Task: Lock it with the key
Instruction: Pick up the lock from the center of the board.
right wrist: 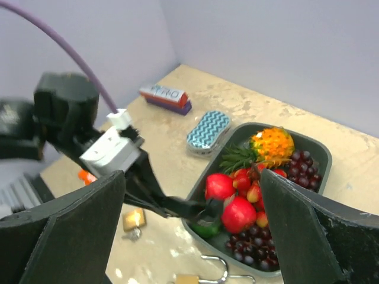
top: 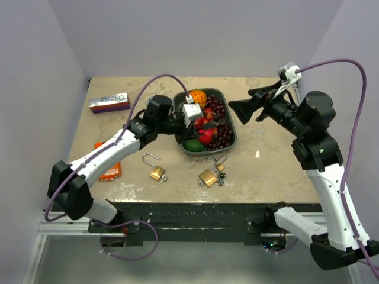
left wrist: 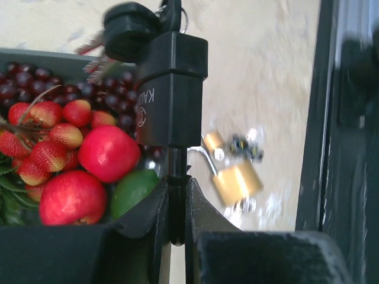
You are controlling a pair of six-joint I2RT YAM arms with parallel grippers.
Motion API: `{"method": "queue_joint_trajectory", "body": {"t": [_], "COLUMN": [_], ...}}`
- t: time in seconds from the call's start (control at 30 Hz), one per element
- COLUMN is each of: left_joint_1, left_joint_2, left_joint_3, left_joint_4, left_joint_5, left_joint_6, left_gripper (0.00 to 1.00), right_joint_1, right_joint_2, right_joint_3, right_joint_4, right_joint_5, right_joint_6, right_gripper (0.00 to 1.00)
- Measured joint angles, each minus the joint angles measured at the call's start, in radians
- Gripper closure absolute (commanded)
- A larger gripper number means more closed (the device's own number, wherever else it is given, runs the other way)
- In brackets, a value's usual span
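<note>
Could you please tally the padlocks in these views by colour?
Brass padlocks: 3, lying on the table
Black padlock: 1, its shackle held in the left gripper
Total: 4
</note>
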Motion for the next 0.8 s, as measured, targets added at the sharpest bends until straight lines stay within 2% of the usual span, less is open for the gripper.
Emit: {"method": "queue_joint_trajectory", "body": {"t": [0.2, 0.33, 0.47, 0.67, 0.8], "left_joint_1": [-0.030, -0.067, -0.091, -0.091, -0.091], "left_joint_2": [-0.073, -0.120, -0.162, -0.154, -0.133], "left_joint_3": [0.061, 0.048, 0.051, 0.095, 0.129], "left_joint_4": [-0.435, -0.542, -0.590, -0.635, -0.647], "left_joint_5": [0.061, -0.029, -0.078, -0.077, -0.051], "left_joint_6": [0.518, 0.710, 0.784, 0.792, 0.769], "left_gripper": [1.00, 1.00, 1.00, 1.00, 1.00], "right_joint_1": [0.000, 0.000, 0.000, 0.007, 0.063], "right_joint_2": [0.005, 0.043, 0.078, 0.060, 0.055], "right_joint_3": [-0.078, -0.142, -0.158, -0.234, -0.290], "right_joint_4": [-0.079, -0.164, -0.212, -0.200, -0.178], "right_joint_5": [-0.203, -0.314, -0.393, -0.512, -0.534], "right_joint_6": [-0.215, -0.322, -0.393, -0.451, -0.479], "right_gripper": [0.04, 0.06, 0.06, 0.05, 0.01]}}
